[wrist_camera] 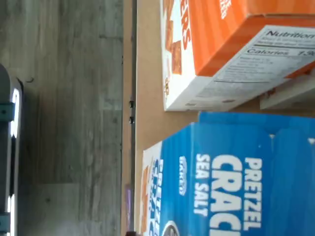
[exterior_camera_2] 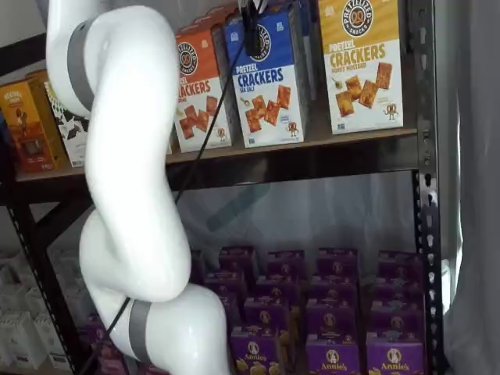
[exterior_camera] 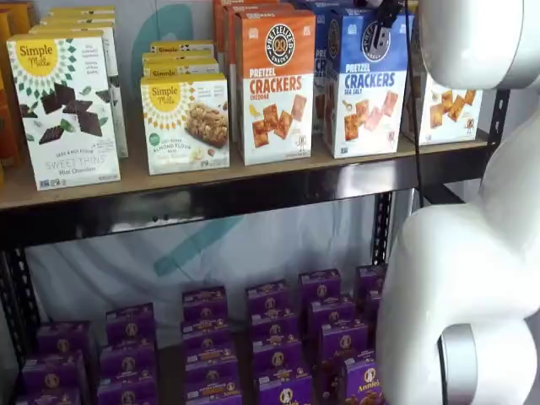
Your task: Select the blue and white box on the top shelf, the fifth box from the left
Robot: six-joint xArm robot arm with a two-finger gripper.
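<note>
Wrist view: the blue and white box (wrist_camera: 231,177), seen from above, stands on the top shelf (wrist_camera: 147,73); its blue top reads PRETZEL CRACKERS SEA SALT. The orange box (wrist_camera: 221,49) stands just beside it, with a strip of bare board between.
Shelf view, facing: the blue and white box (exterior_camera: 364,84) sits at 3 o'clock of the orange box (exterior_camera: 274,89). The gripper (exterior_camera: 384,25) hangs at the blue box's 12 o'clock, against its upper front.
Shelf view, oblique: the gripper (exterior_camera_2: 251,31), a dark finger and cable, overlaps the box's top.
Gripper state: fingers spread wide, pinching nothing.
</note>
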